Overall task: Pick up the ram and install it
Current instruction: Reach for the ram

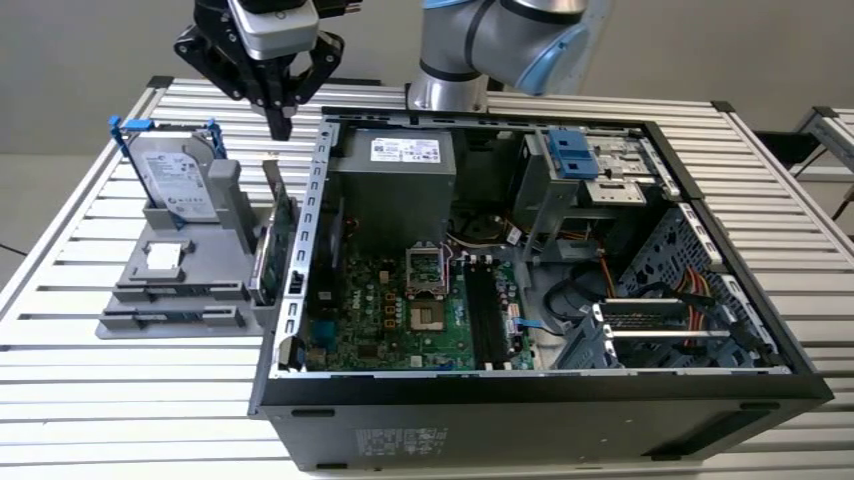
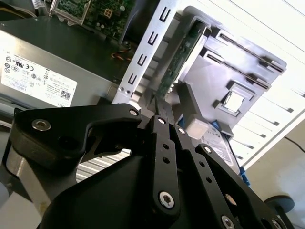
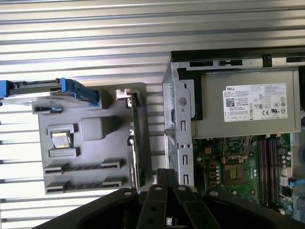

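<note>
We note the arm bent over the grey holder [image 1: 187, 305], wrist pointing straight down. The gripper [image 1: 279, 130] hangs above the holder's far edge, over the green expansion card [image 1: 268, 265] standing on the holder's side nearest the computer case [image 1: 316, 200]. Its 2 fingers are drawn together, gripping nothing and touching nothing. We cannot tell where the ram sits.
</note>
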Available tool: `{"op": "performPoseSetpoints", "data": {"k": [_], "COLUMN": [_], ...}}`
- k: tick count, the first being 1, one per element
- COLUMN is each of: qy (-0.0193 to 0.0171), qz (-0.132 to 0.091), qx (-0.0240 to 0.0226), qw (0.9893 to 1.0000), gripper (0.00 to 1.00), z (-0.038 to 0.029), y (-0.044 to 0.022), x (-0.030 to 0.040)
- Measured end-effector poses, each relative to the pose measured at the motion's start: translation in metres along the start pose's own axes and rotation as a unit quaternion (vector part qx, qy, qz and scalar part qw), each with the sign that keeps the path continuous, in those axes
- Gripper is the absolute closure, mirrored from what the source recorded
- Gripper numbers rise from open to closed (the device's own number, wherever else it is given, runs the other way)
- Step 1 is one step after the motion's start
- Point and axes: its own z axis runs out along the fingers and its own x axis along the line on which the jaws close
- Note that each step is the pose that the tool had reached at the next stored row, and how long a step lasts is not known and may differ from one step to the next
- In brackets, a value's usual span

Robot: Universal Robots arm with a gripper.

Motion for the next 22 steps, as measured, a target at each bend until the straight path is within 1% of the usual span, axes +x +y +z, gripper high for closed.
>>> {"op": "performPoseSetpoints", "data": {"k": [15,19,22], "qy": [0.0,0.0,0.0004], "qz": [0.0,0.0,0.0], "qx": [0.0,0.0,0.0], "qw": [1.0,1.0,1.0], "gripper": [1.0,1.0,1.0], "z": [-0.0003,-0.0004,-0.0004], "y": [-0.0011,-0.0013,-0.0014], "x": [0.0161,0.019,0.0199]}}
